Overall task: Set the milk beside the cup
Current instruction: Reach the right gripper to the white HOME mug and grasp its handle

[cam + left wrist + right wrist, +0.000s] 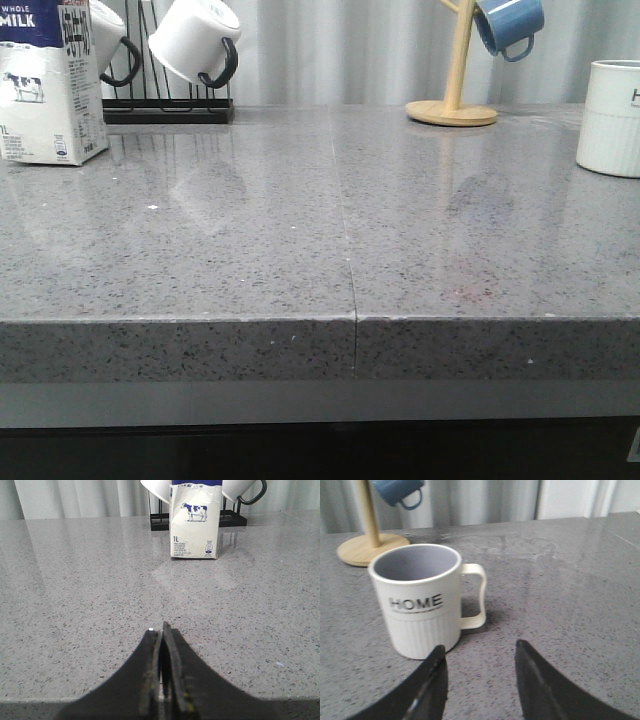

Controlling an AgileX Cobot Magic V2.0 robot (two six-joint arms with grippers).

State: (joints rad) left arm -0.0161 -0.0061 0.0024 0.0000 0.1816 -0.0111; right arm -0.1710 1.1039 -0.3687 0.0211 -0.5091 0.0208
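Black left gripper [162,630] pressed together – faces milk [195,520] | right gripper [480,652] spread – beside cup [417,600]

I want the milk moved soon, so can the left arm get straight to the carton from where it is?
Probably yes. In the left wrist view the milk carton stands upright straight ahead, with only bare countertop between. The left gripper has its jaws shut, so they would need to open first.

One milk carton [48,80], one off-white HOME cup [609,117], two white mugs with black handles [195,40] on one rack [168,110], one blue mug [508,24] on one wooden stand [455,75].
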